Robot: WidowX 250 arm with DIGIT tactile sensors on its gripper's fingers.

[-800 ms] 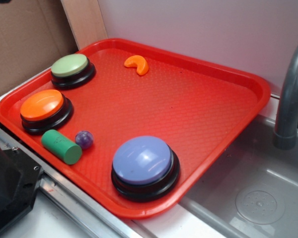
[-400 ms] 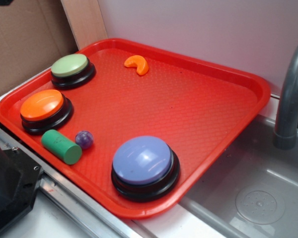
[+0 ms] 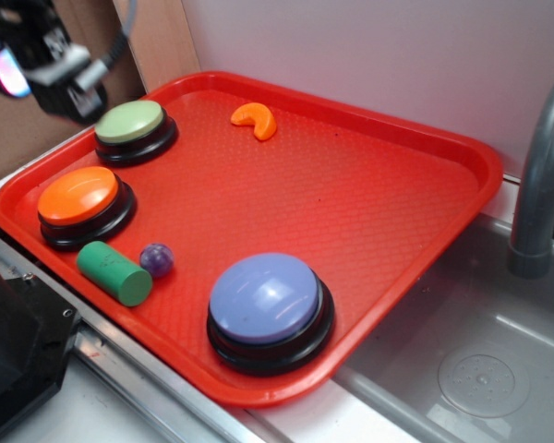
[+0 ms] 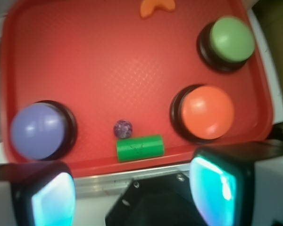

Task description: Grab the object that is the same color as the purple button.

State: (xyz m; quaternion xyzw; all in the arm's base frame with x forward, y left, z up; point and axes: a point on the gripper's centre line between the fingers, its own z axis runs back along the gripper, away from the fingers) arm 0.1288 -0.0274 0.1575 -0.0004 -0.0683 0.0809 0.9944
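Purple button (image 3: 268,300) at near edge of red tray (image 3: 397,212). Left of it, small purple ball (image 3: 156,259) just beside green cylinder (image 3: 115,272), both near front rim. Behind them orange button (image 3: 78,196), then green button (image 3: 130,122). Orange wedge (image 3: 255,120) near far rim. Gripper (image 3: 51,60) at far left corner, above tray edge, well apart from ball; wrist view shows jaws wide, nothing held. Sink (image 3: 471,360) at right.
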